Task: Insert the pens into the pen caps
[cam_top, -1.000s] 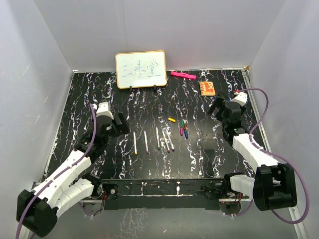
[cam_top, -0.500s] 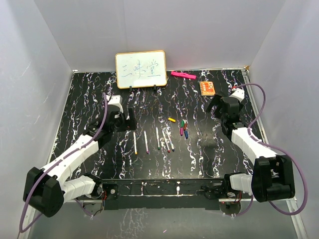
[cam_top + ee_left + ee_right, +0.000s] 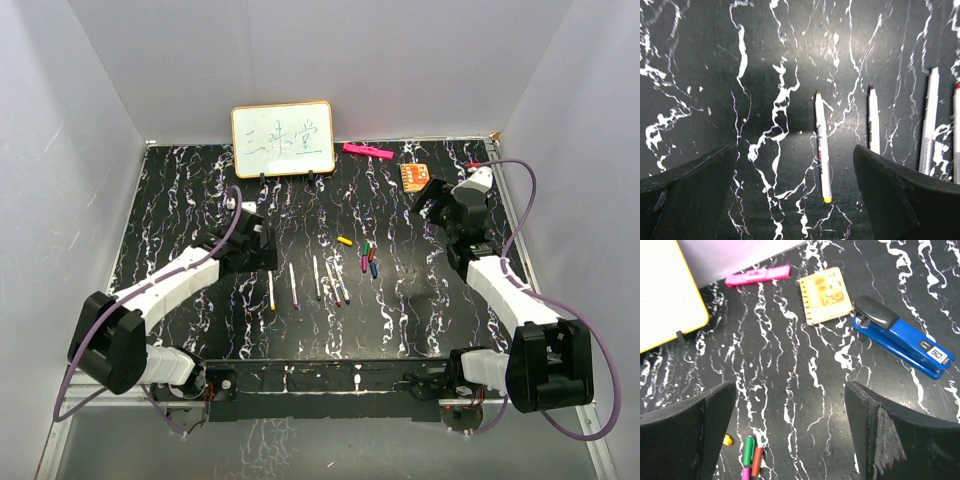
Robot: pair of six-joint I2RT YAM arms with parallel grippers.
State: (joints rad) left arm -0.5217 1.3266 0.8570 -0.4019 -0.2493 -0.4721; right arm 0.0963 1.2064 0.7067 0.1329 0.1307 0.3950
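Several white pens (image 3: 316,279) lie side by side in the middle of the black marbled table (image 3: 180,190). My left gripper (image 3: 263,254) hangs open over the leftmost one. In the left wrist view this yellow-tipped pen (image 3: 822,147) lies on the table between the wide-apart fingers (image 3: 690,195), nearer the right one, untouched by my left gripper (image 3: 794,152). More pens (image 3: 873,125) lie to its right. The pen caps (image 3: 368,258) cluster right of the pens, with a yellow cap (image 3: 345,241) apart. My right gripper (image 3: 431,200) is open, empty, beyond them. In the right wrist view, the green cap (image 3: 749,450), red cap (image 3: 757,460) and yellow cap (image 3: 727,440) show below my right gripper (image 3: 790,395).
A small whiteboard (image 3: 282,139) stands at the back. A pink bar (image 3: 367,151) and an orange notebook (image 3: 417,177) lie at the back right. In the right wrist view a blue stapler (image 3: 902,342) lies beside the notebook (image 3: 826,301). White walls enclose three sides.
My left arm has reached forward and right, bringing its open gripper over the leftmost pen. My right gripper has swung a little toward the back of the table.
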